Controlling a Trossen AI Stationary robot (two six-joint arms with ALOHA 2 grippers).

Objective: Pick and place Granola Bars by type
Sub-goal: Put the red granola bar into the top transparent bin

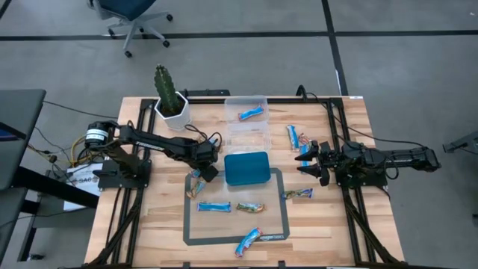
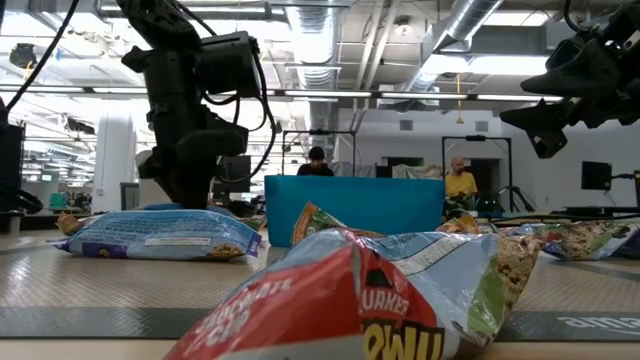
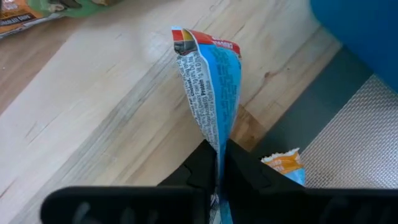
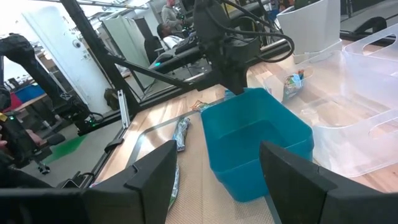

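Note:
My left gripper (image 1: 203,173) points steeply down at the left edge of the grey mat (image 1: 188,224) and is shut on a blue-and-white granola bar (image 3: 211,81). Other bars lie flat on the table: some blue ones and some tan ones. One blue bar (image 1: 251,113) lies in the clear box (image 1: 246,101). The teal tray (image 1: 246,168) stands just right of my left gripper. My right gripper (image 1: 302,161) waits open and level at the table's right side, holding nothing. My left gripper pinches the blue-and-white bar's wrapper (image 3: 217,140) between its two fingers, coming from above and slanting steeply down. The wrapper is squeezed into a thin upright ridge at the fingers. Its red-tipped end (image 3: 199,40) reaches out over the wood; whether it rests there does not show.
A cactus in a white pot (image 1: 172,104) stands at the far left of the table. The clear box sits behind the teal tray. Black frame rails (image 1: 131,217) run along both sides. People are in the room beyond the table (image 2: 460,185).

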